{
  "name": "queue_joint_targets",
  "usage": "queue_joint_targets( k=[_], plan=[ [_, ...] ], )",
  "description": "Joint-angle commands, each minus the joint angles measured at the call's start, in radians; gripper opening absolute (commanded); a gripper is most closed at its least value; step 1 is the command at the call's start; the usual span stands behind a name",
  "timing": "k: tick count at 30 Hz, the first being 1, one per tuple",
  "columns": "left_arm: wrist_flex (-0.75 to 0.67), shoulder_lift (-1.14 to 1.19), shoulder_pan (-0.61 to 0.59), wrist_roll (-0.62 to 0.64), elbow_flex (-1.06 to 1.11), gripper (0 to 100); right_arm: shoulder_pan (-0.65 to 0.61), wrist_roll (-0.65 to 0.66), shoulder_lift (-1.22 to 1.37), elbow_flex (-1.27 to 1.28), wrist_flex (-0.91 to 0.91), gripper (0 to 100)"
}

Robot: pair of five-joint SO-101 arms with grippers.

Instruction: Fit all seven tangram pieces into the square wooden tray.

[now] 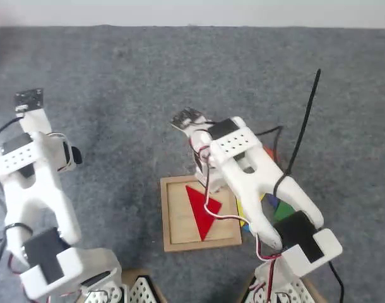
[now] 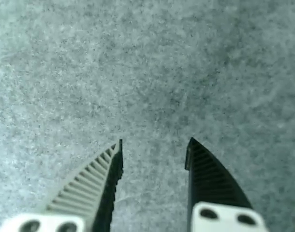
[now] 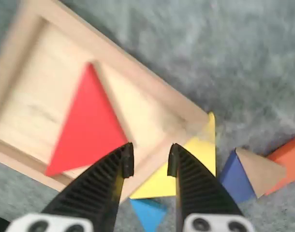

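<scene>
The square wooden tray (image 1: 170, 218) lies on the grey carpet between the arms, with a red triangle (image 1: 202, 211) flat inside it. In the right wrist view my right gripper (image 3: 148, 159) hangs open and holds nothing, over the tray's rim (image 3: 152, 96) beside the red triangle (image 3: 87, 125). Just outside that rim lie a yellow piece (image 3: 200, 150), a light blue piece (image 3: 150, 212), a dark blue piece (image 3: 234, 176), a tan-faced triangle (image 3: 258, 169) and an orange piece (image 3: 287, 157). My left gripper (image 2: 154, 152) is open over bare carpet, far left of the tray.
The right arm (image 1: 243, 164) covers the tray's right side and most loose pieces; green (image 1: 282, 211) and yellow (image 1: 241, 211) edges peek out beside it. A black cable tie (image 1: 306, 120) sticks up. The left arm (image 1: 35, 177) stands at the far left.
</scene>
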Motion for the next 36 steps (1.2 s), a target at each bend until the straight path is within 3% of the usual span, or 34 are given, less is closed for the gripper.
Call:
queue_joint_targets(
  k=[1,6,20,26,36],
  plan=[
    [-0.017,-0.060,0.005,0.015,-0.005,21,0.022,0.046,-0.053,0.077,-0.058,11.3],
    [-0.017,-0.060,0.005,0.015,-0.005,21,-0.015,0.041,-0.053,0.172,-0.143,11.2],
    [-0.018,-0.054,0.006,0.015,-0.005,21,-0.325,0.003,-0.064,0.193,-0.189,11.5],
    [-0.068,-0.054,0.006,0.015,0.033,21,-0.354,0.003,-0.054,0.101,-0.193,11.5],
    [-0.063,-0.054,0.071,0.015,0.038,21,-0.355,0.008,0.035,0.086,-0.346,11.6]
  ],
)
